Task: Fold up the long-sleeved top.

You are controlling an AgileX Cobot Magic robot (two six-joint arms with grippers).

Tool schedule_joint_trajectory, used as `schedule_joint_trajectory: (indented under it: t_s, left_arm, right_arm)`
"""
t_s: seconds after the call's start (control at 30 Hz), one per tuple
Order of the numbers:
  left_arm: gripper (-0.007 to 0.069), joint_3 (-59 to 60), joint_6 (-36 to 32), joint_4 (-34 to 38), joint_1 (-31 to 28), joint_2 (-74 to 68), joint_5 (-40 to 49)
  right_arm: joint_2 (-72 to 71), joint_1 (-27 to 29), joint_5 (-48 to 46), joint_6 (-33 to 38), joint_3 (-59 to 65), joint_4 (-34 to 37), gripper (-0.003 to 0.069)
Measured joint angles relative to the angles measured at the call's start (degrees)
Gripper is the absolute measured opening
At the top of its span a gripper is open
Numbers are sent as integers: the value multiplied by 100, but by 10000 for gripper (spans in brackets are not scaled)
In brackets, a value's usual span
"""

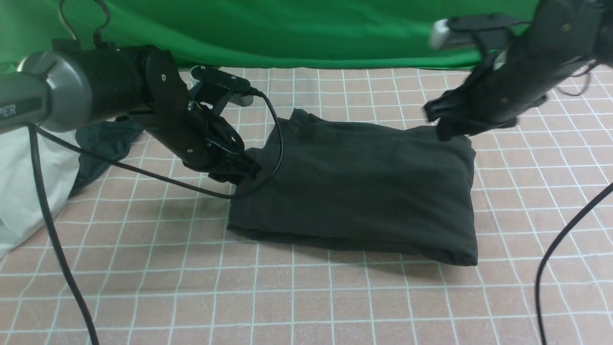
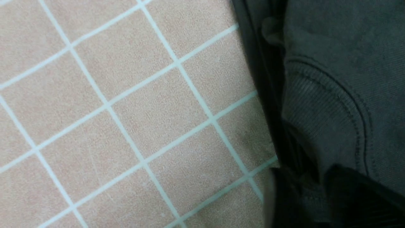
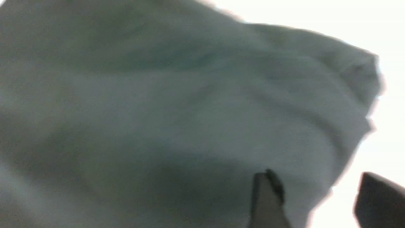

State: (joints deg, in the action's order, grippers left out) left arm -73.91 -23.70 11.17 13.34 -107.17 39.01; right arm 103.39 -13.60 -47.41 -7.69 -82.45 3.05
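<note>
The long-sleeved top (image 1: pixel 364 187) lies folded into a thick black rectangle in the middle of the checked cloth. My left gripper (image 1: pixel 239 172) is down at its left edge. In the left wrist view the top (image 2: pixel 341 63) shows its ribbed neck band (image 2: pixel 316 110), and the left gripper (image 2: pixel 311 177) has its fingers apart with cloth lying in the gap. My right gripper (image 1: pixel 443 125) hovers at the top's back right corner. In the blurred right wrist view the right gripper (image 3: pixel 316 183) is open, with the top's (image 3: pixel 158 110) edge running between its fingers.
A white garment (image 1: pixel 24 191) is heaped at the far left, with a smaller dark cloth (image 1: pixel 103 143) beside it under the left arm. A green backdrop (image 1: pixel 287 28) closes the far side. Black cables (image 1: pixel 565 239) hang at the right and loop over the top's left edge.
</note>
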Motion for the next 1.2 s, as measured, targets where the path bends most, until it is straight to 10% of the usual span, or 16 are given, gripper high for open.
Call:
schedule_joint_trajectory:
  t_s: [0.3, 0.63, 0.87, 1.07, 1.2]
  left_arm:
    - [524, 0, 270, -8, -6, 254, 364]
    - [36, 318, -242, 707, -6, 2594, 166]
    - [17, 1633, -498, 715, -6, 4475, -637]
    - [17, 3119, -500, 720, -6, 5867, -1128]
    - [17, 3933, -500, 720, -6, 6577, -1508]
  right_arm:
    - [600, 509, 202, -166, 0, 482, 562]
    - [1564, 537, 849, 96, 0, 1005, 439]
    - [1600, 537, 1221, 599, -27, 1077, 117]
    - [1684, 537, 1553, 1092, -270, 1065, 122]
    - [1684, 537, 1597, 1208, -395, 1054, 252]
